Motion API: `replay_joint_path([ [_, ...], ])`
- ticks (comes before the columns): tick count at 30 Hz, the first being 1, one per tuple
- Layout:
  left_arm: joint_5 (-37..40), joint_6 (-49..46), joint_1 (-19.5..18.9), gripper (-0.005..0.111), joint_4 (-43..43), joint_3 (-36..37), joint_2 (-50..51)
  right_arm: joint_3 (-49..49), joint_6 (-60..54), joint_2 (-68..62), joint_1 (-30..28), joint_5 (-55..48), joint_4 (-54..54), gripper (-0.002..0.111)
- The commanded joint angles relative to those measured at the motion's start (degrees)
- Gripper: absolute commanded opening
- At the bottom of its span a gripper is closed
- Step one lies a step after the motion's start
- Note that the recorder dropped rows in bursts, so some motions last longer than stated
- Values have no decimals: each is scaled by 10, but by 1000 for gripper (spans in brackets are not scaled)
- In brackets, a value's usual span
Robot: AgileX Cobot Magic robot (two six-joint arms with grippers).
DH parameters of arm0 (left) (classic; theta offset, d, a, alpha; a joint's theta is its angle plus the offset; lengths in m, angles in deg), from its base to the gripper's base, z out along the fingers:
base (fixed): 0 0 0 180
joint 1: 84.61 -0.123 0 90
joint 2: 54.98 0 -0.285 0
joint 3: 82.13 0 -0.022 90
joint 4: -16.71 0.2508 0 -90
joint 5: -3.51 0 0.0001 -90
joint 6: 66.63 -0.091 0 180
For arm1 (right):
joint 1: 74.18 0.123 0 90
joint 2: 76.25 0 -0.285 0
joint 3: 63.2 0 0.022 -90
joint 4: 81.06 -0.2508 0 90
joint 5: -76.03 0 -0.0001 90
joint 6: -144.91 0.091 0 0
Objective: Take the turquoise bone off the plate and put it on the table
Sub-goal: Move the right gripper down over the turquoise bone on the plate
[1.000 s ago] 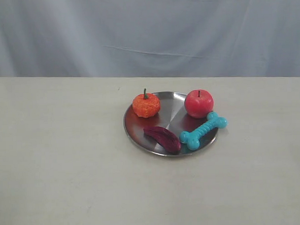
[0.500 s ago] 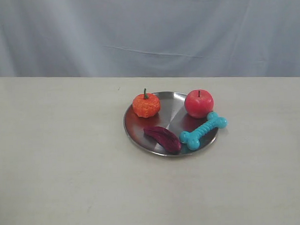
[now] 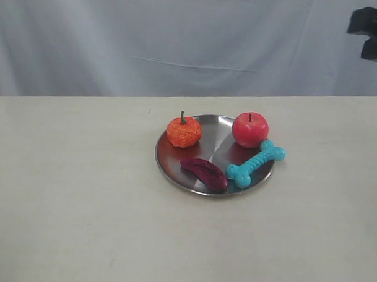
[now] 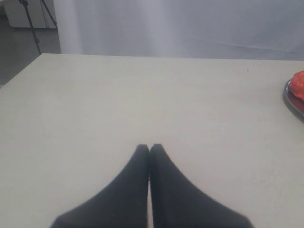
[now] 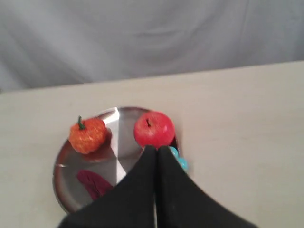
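The turquoise bone (image 3: pixel 255 163) lies on the right front rim of the silver plate (image 3: pixel 213 140), one knob over the edge. In the right wrist view only a knob of the bone (image 5: pixel 180 162) shows beside the fingers; the rest is hidden. My right gripper (image 5: pixel 156 149) is shut, empty, in the air well to the right of the plate (image 5: pixel 66 166); in the exterior view its dark arm (image 3: pixel 367 32) shows at the top right edge. My left gripper (image 4: pixel 149 147) is shut, empty, over bare table (image 4: pixel 142 95), far left of the plate (image 4: pixel 290 100).
On the plate also sit an orange pumpkin (image 3: pixel 183 131), a red apple (image 3: pixel 250 129) touching the bone's far end, and a dark purple elongated piece (image 3: pixel 205 173). A grey curtain (image 3: pixel 172 36) backs the cream table (image 3: pixel 86 212).
The right arm has come into the exterior view at the top right edge. Objects on the plate have not moved.
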Motion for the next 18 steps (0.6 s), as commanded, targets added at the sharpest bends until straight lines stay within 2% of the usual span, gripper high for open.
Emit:
replay_joint_path([
  [1, -3, 2, 4, 0, -1, 1, -1, 105, -56, -104, 1, -131, 6, -1],
  [8, -3, 2, 4, 0, -1, 1, -1, 214, -125, -245, 1, -235, -15, -1],
  [14, -3, 2, 4, 0, -1, 1, -1, 257, -163, -342, 1, -251, -15, 1],
  [16, -3, 2, 4, 0, -1, 1, -1, 263, -163, -368, 1, -249, -15, 11],
  [18, -3, 2, 4, 0, -1, 1, -1, 269, -166, -396, 1, -244, -25, 30],
])
